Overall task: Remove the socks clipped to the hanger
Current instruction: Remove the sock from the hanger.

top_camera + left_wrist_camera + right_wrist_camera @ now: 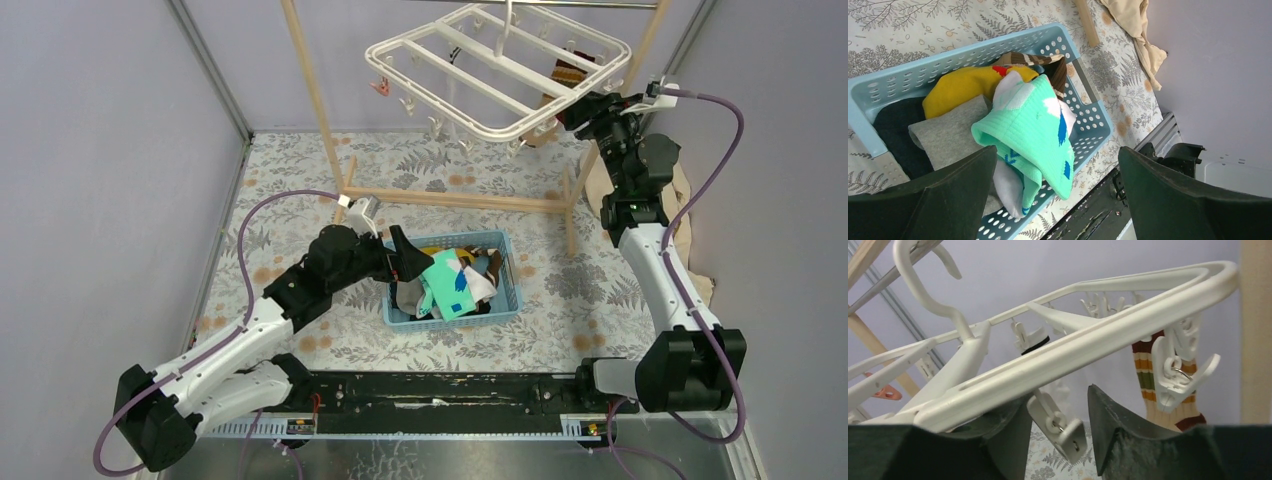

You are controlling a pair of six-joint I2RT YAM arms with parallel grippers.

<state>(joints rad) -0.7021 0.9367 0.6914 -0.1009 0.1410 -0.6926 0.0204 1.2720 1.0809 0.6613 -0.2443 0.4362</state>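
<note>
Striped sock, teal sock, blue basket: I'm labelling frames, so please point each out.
striped sock (1143, 375), right wrist view, on its banded leg.
teal sock (1028, 125), left wrist view, middle of its body.
blue basket (908, 82), left wrist view, perforated far wall.

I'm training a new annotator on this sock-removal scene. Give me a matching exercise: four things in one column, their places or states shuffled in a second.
Column one
1. teal sock
2. striped sock
3. beige cloth
4. left fingers

Column two
A. hanging under the hanger
B. spread open above the basket
C. crumpled by the wall
D. topmost on the basket's pile

Pairs: 1-D, 2-A, 3-C, 4-B
</note>
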